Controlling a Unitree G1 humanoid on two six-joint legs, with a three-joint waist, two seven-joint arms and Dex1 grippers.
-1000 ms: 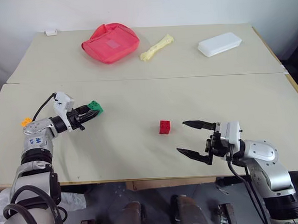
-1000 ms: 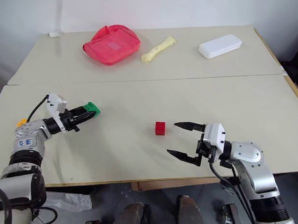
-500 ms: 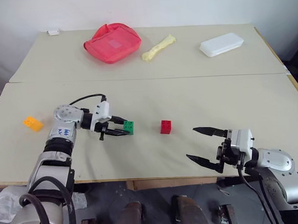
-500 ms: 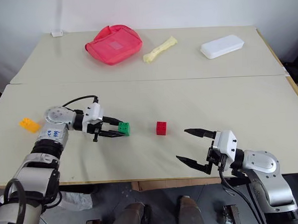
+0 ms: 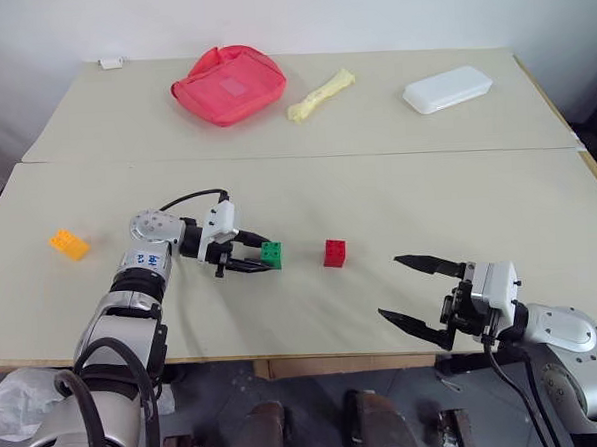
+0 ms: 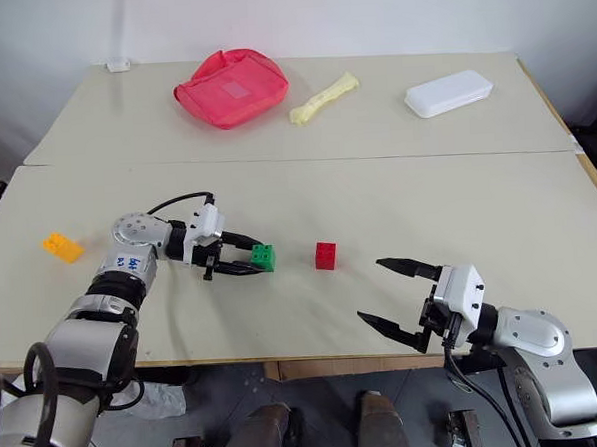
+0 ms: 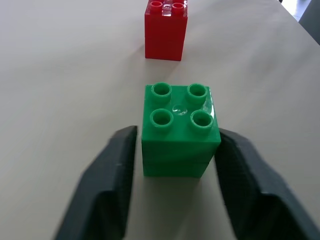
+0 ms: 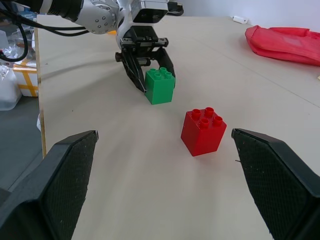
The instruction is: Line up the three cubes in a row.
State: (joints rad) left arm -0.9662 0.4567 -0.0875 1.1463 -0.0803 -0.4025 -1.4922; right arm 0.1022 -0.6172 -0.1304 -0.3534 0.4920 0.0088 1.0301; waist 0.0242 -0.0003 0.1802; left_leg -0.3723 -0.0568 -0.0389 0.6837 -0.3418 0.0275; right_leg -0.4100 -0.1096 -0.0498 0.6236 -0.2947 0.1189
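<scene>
The green cube [image 5: 271,252] stands upright on the table between the two fingers of my left gripper [image 5: 263,255]. Its fingers [image 7: 107,185] have parted, and a thin gap shows beside the cube. A short way to its right stands the red cube [image 5: 334,253], clear of both grippers. The orange cube [image 5: 68,245] lies far off near the table's left edge. My right gripper [image 5: 389,287] hovers wide open over the near right part of the table, pointing towards the red cube [image 8: 202,131] with nothing in it.
A big red pouch [image 5: 228,84], a pale yellow soft object [image 5: 319,93] and a white flat box [image 5: 448,88] lie along the far table. A seam [image 5: 375,154] divides the two tabletops. A small white piece [image 5: 111,63] sits at the far left corner.
My left gripper carried the green cube rightward from near the orange cube, set it beside the red cube, and its fingers have just parted. The right gripper drew slightly back, still open.
</scene>
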